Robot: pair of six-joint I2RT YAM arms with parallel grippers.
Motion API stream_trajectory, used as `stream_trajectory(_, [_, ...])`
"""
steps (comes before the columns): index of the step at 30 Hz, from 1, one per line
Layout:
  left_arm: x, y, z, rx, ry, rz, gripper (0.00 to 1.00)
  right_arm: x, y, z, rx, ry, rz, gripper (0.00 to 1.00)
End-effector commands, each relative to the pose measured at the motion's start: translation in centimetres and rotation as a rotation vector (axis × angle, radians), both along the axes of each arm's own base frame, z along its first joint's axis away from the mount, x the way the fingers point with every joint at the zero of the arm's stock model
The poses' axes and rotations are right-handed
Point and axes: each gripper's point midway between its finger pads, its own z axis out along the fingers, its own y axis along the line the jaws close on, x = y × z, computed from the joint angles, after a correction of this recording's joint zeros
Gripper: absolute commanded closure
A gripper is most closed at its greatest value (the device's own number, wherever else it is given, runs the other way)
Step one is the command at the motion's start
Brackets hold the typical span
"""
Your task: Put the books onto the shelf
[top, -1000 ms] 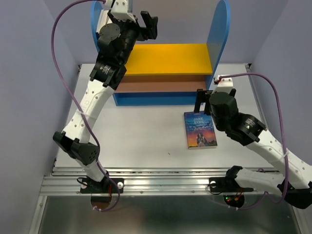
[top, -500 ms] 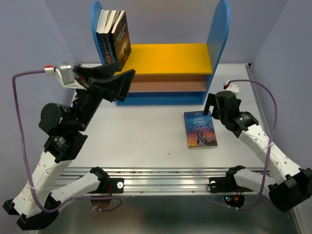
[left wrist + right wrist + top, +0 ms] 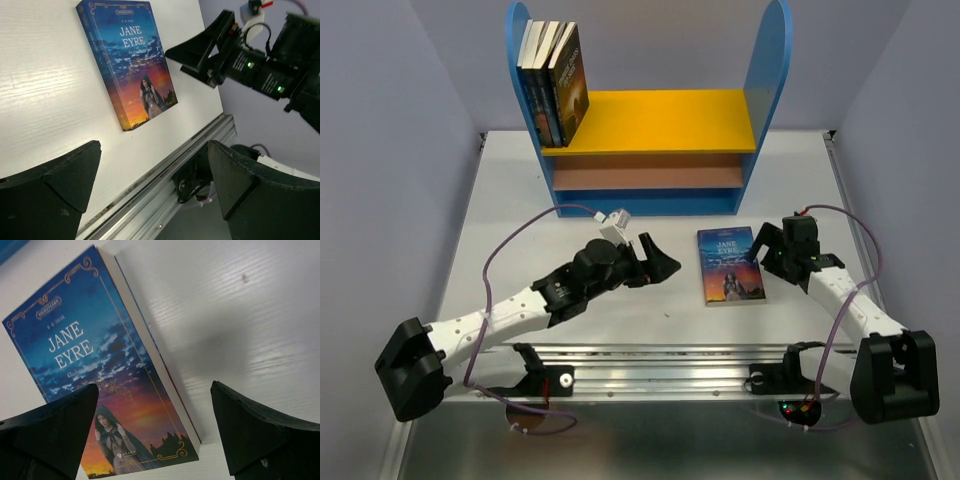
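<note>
Left gripper [image 3: 658, 258] low over table [image 3: 800, 170], jaws wide apart, empty, near sunset book [image 3: 730, 265]. Right gripper [image 3: 767, 248] likewise spread, empty, just beside its right edge. We see it flat, cover up, before shelf [image 3: 770, 60]. Three books [image 3: 552, 85] upright on yellow board [image 3: 660, 118], against left panel [image 3: 517, 40].

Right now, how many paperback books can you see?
4. Three thin paperbacks stand on the shelf's yellow board, by its left blue panel; the sunset-covered Jane Eyre lies on the white table.
</note>
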Motion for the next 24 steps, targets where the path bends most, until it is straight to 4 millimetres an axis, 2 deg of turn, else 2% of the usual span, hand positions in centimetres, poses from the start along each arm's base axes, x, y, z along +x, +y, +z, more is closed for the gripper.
stream_trajectory(1, [1.7, -0.9, 1.4, -0.14, 0.041, 0.105, 0.01, 1.8, 2.4, 0.4, 0.127, -0.084, 0.057, 0.0])
stream_trajectory(3, [2.2, -1.7, 0.1, -0.127, 0.062, 0.106, 0.01, 2.0, 2.6, 0.2, 0.136, -0.091, 0.057, 0.0])
stream_trajectory(4, [2.6, -2.6, -1.6, -0.094, 0.089, 0.093, 0.01, 2.0, 2.6, -0.3, 0.136, -0.075, 0.057, 0.0])
stream_trajectory(6, [3.3, -4.5, -3.5, -0.066, 0.111, 0.067, 0.01, 2.0, 3.0, -0.7, 0.15, -0.069, 0.071, 0.0])
stream_trajectory(7, [3.6, -5.0, -4.1, -0.056, 0.118, 0.067, 0.01, 2.0, 3.1, -0.8, 0.154, -0.067, 0.075, 0.0])
stream_trajectory(9, [3.8, -6.8, -3.9, -0.076, 0.116, 0.011, 0.01, 2.0, 3.4, -1.2, 0.17, -0.064, 0.087, 0.0])
stream_trajectory(10, [4.1, -7.3, -5.6, -0.047, 0.139, 0.008, 0.01, 2.0, 3.5, -1.3, 0.171, -0.063, 0.091, 0.0])
stream_trajectory(12, [4.6, -8.2, -5.5, -0.074, 0.13, -0.003, 0.01, 1.9, 3.4, -1.6, 0.168, -0.052, 0.09, 0.0])
stream_trajectory(13, [4.8, -8.6, -6.2, -0.07, 0.14, 0.0, 0.01, 1.9, 3.4, -1.6, 0.166, -0.051, 0.092, 0.0])
stream_trajectory(18, [5.7, -10.5, -7.0, -0.069, 0.146, -0.023, 0.01, 1.9, 3.8, -1.9, 0.18, -0.046, 0.105, 0.0])
stream_trajectory(24, [6.0, -11.3, -10.2, -0.026, 0.201, -0.025, 0.01, 2.0, 4.2, -1.7, 0.195, -0.05, 0.124, 0.0])
